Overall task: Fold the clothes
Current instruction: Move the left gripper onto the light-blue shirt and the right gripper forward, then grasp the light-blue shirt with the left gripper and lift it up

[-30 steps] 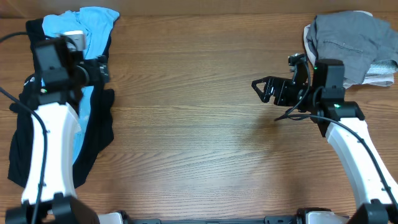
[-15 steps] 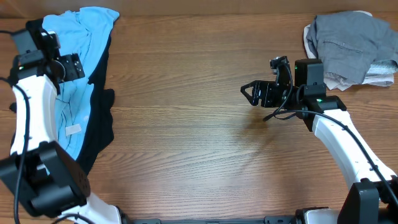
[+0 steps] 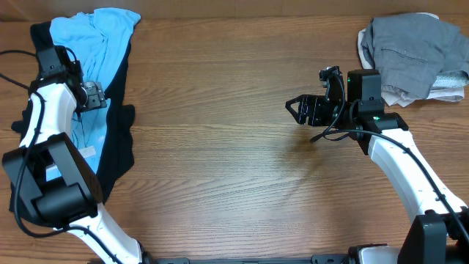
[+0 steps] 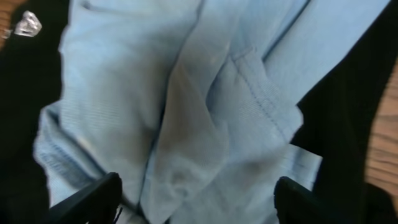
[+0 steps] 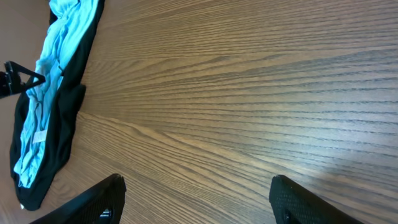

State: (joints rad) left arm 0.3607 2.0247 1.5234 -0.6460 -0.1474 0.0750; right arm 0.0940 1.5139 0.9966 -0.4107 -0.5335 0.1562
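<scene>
Directly beneath the left gripper (image 4: pixel 199 198), whose jaws stand wide and empty, the rumpled light-blue garment (image 4: pixel 143 93) lies on a black garment (image 4: pixel 25 106), looking soft, light and floppy, so I'd pinch the stitched hem (image 4: pixel 261 94) just ahead of the fingers (image 4: pixel 96 198).

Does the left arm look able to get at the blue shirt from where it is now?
Probably yes. The left hand is open over the blue shirt, whose fabric fills the wrist view, and nothing lies between them.
</scene>
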